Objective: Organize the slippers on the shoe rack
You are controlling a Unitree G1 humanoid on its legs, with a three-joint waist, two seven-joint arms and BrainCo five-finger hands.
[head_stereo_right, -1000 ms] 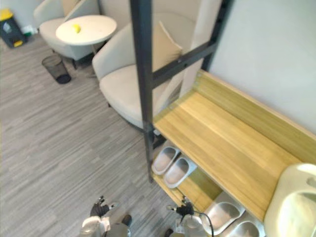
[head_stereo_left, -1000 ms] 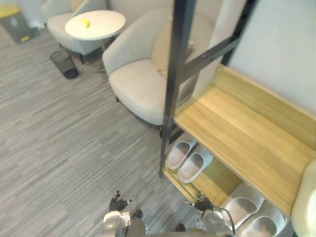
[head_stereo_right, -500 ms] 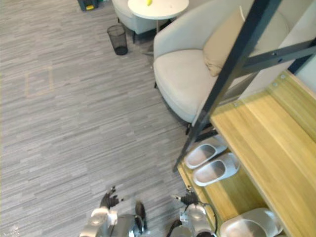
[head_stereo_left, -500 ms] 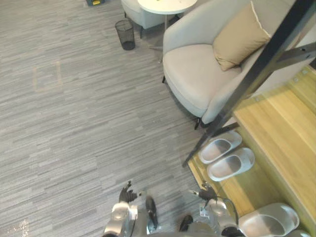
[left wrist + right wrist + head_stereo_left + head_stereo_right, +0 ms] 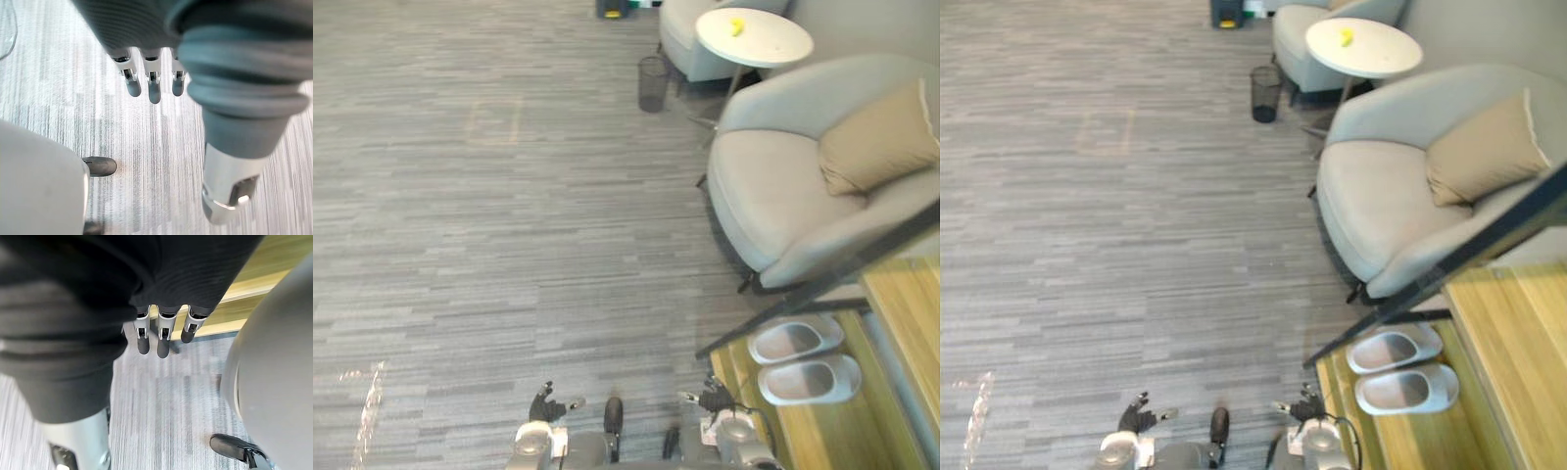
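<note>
Pale grey slippers (image 5: 808,380) paired on wooden shoe rack (image 5: 822,441). I see left hand (image 5: 154,90) and right hand (image 5: 164,340) straight-fingered, empty, above floor (image 5: 509,245).

A grey striped carpet floor (image 5: 509,215) spreads wide. A light grey armchair (image 5: 773,196) holds a tan cushion (image 5: 879,140) against its back. Beyond it stands a round white table (image 5: 775,45) bearing a small yellow object (image 5: 736,26). A dark mesh wastebasket (image 5: 653,84) sits near the table, and a second armchair (image 5: 680,41) stands behind it.
</note>
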